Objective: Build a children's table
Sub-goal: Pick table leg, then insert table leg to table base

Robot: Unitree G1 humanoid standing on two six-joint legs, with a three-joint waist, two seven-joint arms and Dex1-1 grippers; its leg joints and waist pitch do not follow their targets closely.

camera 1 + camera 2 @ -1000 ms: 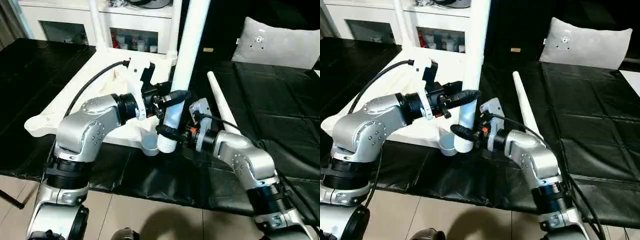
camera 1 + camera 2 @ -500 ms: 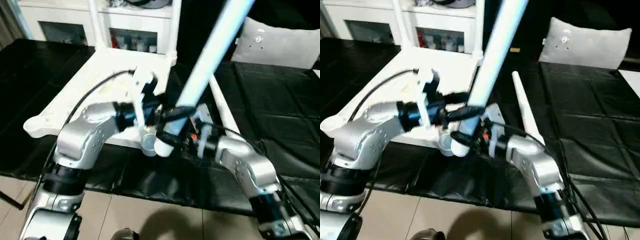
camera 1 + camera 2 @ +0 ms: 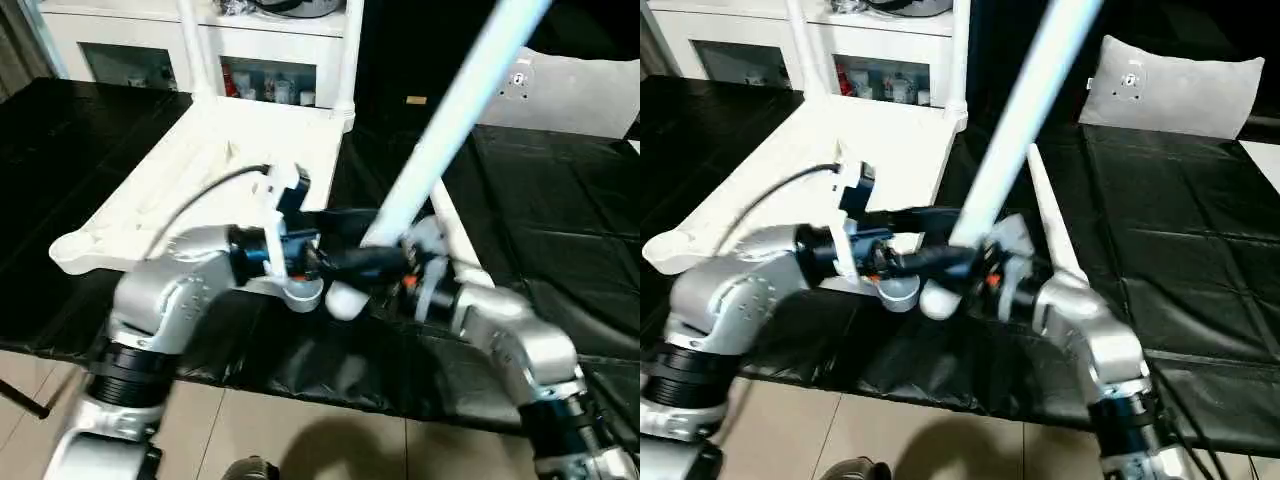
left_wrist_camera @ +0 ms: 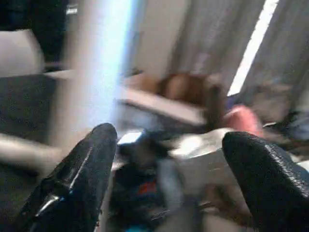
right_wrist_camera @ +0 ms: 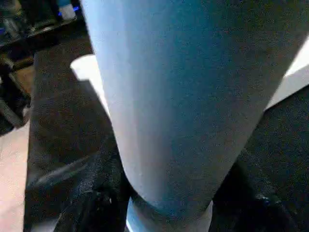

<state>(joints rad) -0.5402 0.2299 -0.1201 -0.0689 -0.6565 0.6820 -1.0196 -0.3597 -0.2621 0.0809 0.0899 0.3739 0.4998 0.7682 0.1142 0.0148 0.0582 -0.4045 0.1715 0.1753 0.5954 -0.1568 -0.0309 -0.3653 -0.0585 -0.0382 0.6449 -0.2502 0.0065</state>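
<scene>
The white tabletop (image 3: 150, 200) lies underside up on the black mat, with two legs (image 3: 192, 45) (image 3: 348, 55) standing upright in its far corners. My right gripper (image 5: 174, 200) is shut on a third white leg (image 3: 450, 110) near its thick end. This leg leans steeply up to the right, and its end hangs just right of the near corner socket (image 3: 300, 292). My left gripper (image 3: 360, 240) stands open beside that leg, its fingers (image 4: 82, 174) wide apart and holding nothing. A fourth leg (image 3: 1045, 210) lies on the mat behind my right arm.
A white cabinet with glass doors (image 3: 120, 45) stands behind the tabletop. A grey cushion (image 3: 580, 90) rests at the back right. The black mat (image 3: 560, 200) stretches to the right, and tiled floor (image 3: 300, 430) lies in front of its edge.
My left gripper has opened and let go of the leg. The leg, upright at the near corner socket a second ago, has tipped far to the right in my right gripper.
</scene>
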